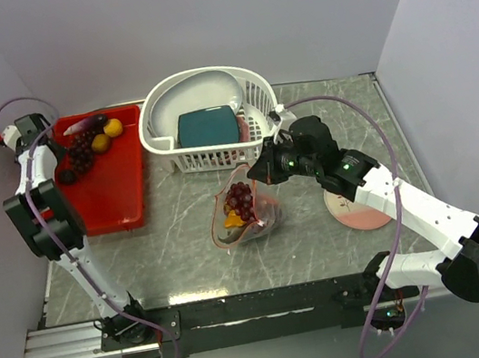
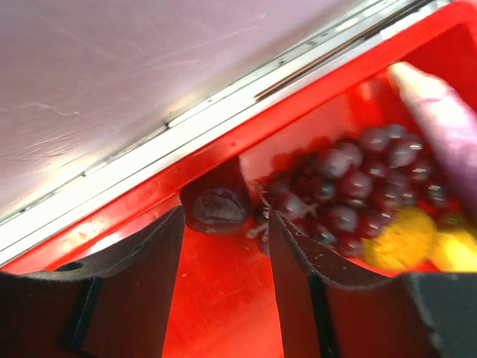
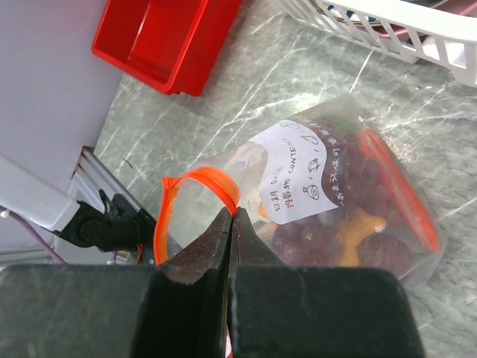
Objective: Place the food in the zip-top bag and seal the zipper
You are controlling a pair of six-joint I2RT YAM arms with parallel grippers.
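The clear zip-top bag (image 1: 244, 207) lies mid-table with dark grapes (image 1: 240, 199) and an orange piece (image 1: 233, 220) inside. My right gripper (image 3: 231, 215) is shut on the bag's red-orange zipper (image 3: 195, 179) and holds the mouth open in a loop; it also shows in the top view (image 1: 262, 173). My left gripper (image 2: 226, 224) is open and above the red tray (image 1: 119, 199), at its far left corner. A dark round piece (image 2: 216, 205) sits just beyond its fingertips. A grape bunch (image 2: 350, 194), a purple eggplant (image 2: 440, 123) and yellow fruit (image 2: 402, 239) lie to its right.
A white slotted basket (image 1: 211, 119) holding a teal dish (image 1: 208, 127) stands behind the bag. A pink-and-cream plate (image 1: 360, 209) lies under my right arm. Walls close in on the left, back and right.
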